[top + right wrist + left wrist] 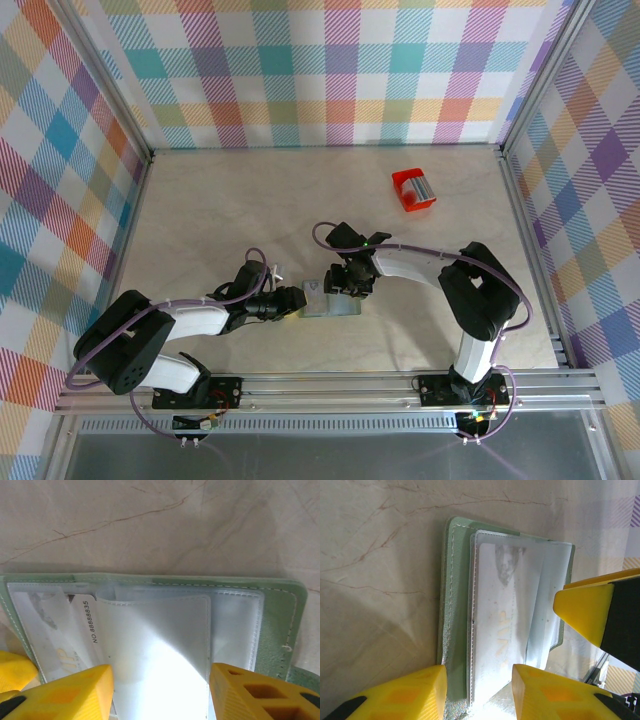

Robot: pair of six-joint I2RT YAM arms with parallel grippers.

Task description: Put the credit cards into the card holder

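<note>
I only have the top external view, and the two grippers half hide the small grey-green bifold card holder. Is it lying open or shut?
Observer: Open. The right wrist view shows the grey-green card holder spread flat, its clear plastic sleeves facing up.
Operator: Any card inside yet?
Observer: Yes: a pale card printed NO 8888835 lies under the clear plastic, toward the left of that view.
Operator: Where is the left gripper?
Observer: In the left wrist view the left gripper has its yellow fingers at one end of the holder, sleeves between them.
</note>
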